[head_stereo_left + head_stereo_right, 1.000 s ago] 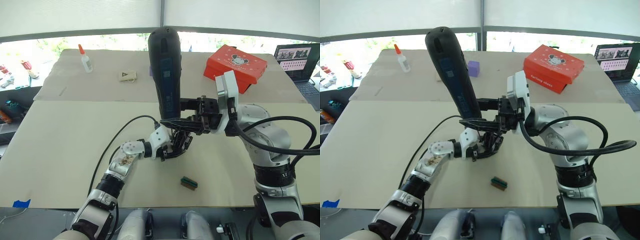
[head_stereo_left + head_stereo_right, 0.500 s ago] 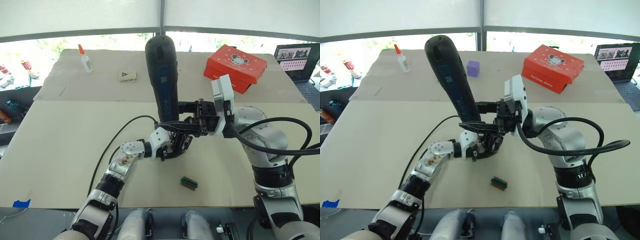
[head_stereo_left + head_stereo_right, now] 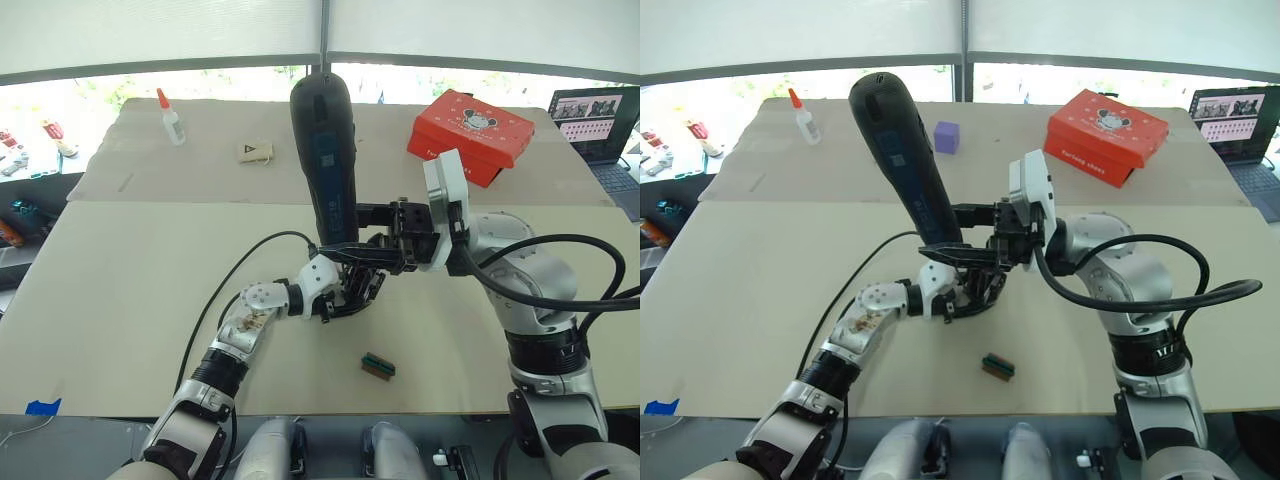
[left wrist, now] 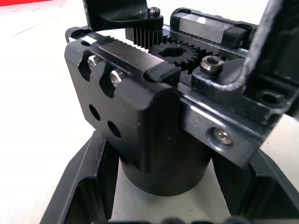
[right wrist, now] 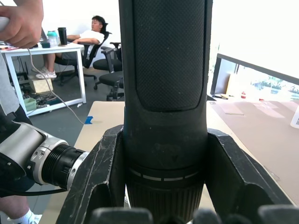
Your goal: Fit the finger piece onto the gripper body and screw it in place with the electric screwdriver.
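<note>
The right gripper (image 3: 372, 243) is clamped around the lower end of the thick black cylindrical electric screwdriver (image 3: 326, 150) with its dark blue label, holding it nearly upright with the butt tipped slightly away from the robot, bit end down over the middle of the beige table (image 3: 120, 290). Right under it, the left gripper (image 3: 348, 297) has its fingers (image 4: 88, 186) closed on the round base of the small black geared gripper body (image 4: 154, 116). The finger piece can't really be made out in that cluster. A small green-and-dark rectangular block (image 3: 378, 366) sits nearer the robot, apart from both.
</note>
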Tool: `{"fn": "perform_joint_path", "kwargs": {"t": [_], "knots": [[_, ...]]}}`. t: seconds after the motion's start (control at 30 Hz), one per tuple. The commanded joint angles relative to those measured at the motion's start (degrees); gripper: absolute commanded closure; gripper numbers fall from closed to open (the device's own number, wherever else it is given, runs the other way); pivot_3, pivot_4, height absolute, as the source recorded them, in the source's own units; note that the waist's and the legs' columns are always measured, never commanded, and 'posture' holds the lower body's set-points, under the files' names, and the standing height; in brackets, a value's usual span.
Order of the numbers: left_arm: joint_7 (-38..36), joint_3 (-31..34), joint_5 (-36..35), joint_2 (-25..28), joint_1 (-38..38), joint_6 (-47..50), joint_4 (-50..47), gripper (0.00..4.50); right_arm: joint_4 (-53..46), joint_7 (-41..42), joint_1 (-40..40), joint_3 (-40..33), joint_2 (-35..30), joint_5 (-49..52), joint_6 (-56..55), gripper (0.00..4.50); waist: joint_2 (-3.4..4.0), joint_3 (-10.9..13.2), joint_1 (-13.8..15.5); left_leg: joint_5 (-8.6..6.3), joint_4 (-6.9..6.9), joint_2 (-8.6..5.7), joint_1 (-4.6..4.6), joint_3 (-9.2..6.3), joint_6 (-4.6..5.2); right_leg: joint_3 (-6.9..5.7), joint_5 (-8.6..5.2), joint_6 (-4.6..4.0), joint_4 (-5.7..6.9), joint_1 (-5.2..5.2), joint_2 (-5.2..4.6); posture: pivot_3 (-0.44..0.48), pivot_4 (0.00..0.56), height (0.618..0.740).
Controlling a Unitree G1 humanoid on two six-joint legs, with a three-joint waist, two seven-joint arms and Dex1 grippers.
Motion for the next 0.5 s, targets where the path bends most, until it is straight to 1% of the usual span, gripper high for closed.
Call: {"fn": "perform_joint_path", "kwargs": {"t": [0.03,0.5], "knots": [[-0.17,0.58,-1.07,-0.23,-0.13,-0.61,-2.01,2.17,-1.17,0.37,-2.0,-2.11,-0.32,0.87,-2.63,2.56,0.0,0.0,0.0,0.0,0.0,0.0,0.0,0.0,0.0,0.0,0.0,0.0,0.0,0.0,0.0,0.0,0.15,0.74],[0.11,0.6,-1.01,-0.59,-0.23,-0.46,-1.82,2.17,-0.97,1.15,-1.37,-2.23,-0.43,0.71,-3.5,2.56,0.0,0.0,0.02,0.0,0.0,0.0,0.0,0.0,0.0,0.0,0.0,0.0,0.0,0.0,0.0,0.0,0.15,0.74]]}}
